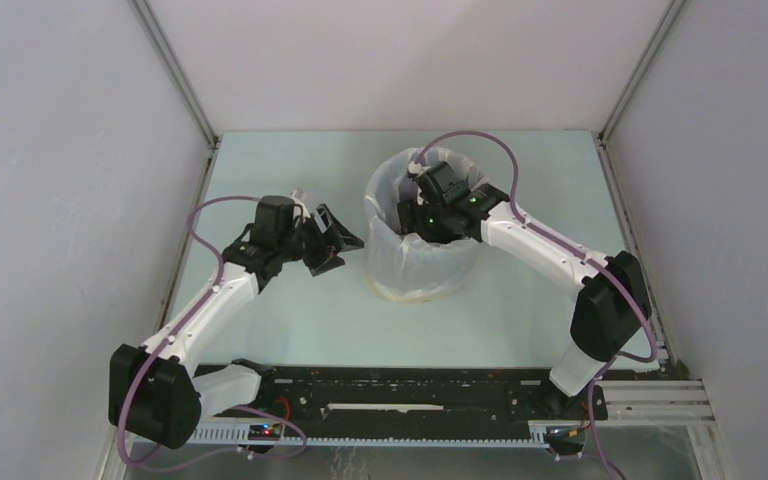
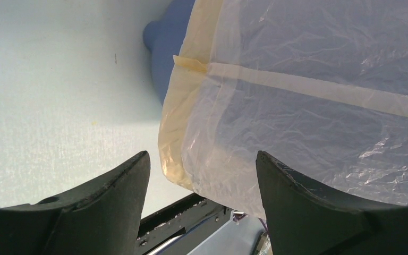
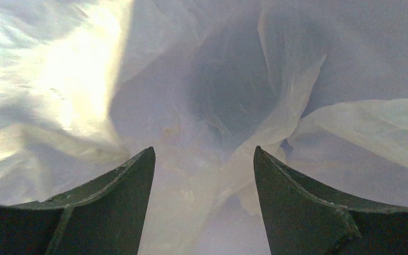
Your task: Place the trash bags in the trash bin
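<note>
The translucent white trash bag (image 1: 415, 255) is draped over the round trash bin and covers its outside down to the table. In the left wrist view the bag (image 2: 319, 106) shows its pale yellow band, and the blue bin (image 2: 167, 48) peeks out beside it. My left gripper (image 1: 332, 240) is open and empty just left of the bin, well above the table. My right gripper (image 1: 422, 195) is open and reaches down inside the lined bin; its wrist view shows only crumpled bag lining (image 3: 212, 95) between and beyond the jaws.
The bin stands mid-table, slightly right of centre, on a pale green table (image 1: 290, 310). White walls with metal corner posts (image 1: 175, 70) enclose the table on three sides. A black rail (image 1: 410, 395) with the arm bases runs along the near edge.
</note>
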{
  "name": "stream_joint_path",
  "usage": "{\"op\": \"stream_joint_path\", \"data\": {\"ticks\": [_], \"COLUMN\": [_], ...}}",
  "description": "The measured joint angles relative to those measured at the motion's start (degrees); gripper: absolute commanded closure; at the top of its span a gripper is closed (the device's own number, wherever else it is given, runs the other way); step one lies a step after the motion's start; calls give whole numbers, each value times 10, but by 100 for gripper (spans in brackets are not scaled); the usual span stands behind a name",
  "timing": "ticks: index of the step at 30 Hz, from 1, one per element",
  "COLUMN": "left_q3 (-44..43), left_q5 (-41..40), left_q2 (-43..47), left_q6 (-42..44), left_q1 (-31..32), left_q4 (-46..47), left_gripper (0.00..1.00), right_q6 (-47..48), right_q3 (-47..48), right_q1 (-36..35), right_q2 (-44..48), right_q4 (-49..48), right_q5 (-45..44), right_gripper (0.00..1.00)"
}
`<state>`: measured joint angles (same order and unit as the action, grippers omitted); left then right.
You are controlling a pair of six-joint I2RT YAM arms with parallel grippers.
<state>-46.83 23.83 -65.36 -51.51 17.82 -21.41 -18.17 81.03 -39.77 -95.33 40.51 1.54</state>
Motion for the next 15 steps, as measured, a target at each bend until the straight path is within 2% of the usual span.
{"op": "stream_joint_path", "data": {"ticks": [3, 8, 11, 15], "left_q3": [-2, -2, -1, 0], "left_q5": [0, 0, 0, -1], "left_q2": [0, 3, 9, 21], "left_q6": [1, -1, -5, -6], "left_q1": [0, 5, 11, 14], "left_q4": [-4, -5, -3, -1], "left_gripper": [22, 22, 22, 22], "right_q6": [3, 16, 23, 43], "right_q3": [36, 120, 154, 145], "right_q1": [0, 0, 0, 0], "right_q2": [0, -9, -13, -4], "right_q4": [14, 21, 32, 40], "right_q5": [-5, -30, -53, -90], "right_gripper": [27, 39, 38, 37]}}
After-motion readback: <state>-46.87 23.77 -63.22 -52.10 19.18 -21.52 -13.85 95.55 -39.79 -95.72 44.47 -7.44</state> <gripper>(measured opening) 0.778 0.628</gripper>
